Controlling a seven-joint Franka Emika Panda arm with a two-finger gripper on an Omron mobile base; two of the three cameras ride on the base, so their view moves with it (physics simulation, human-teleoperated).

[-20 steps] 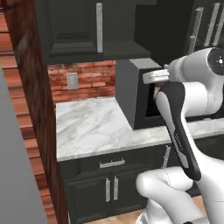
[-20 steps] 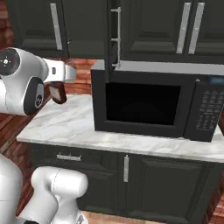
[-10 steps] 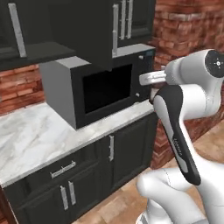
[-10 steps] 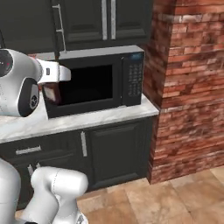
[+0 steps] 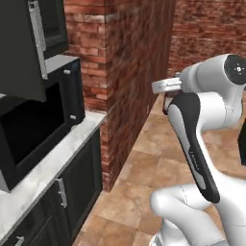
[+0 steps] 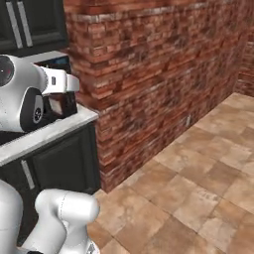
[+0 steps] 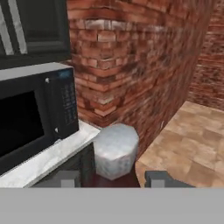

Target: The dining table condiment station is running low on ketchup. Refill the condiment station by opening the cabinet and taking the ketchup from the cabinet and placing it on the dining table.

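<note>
A tall brick wall runs across the scene, its corner beside the marble counter that carries a black microwave. Above the microwave hangs the dark cabinet, one door open, silver bar handle upright. Tan floor tiles spread past the brick. In the hand view the gripper holds a grey-capped, dark red thing, seemingly the ketchup, between its parted fingertips, over the counter's end.
</note>
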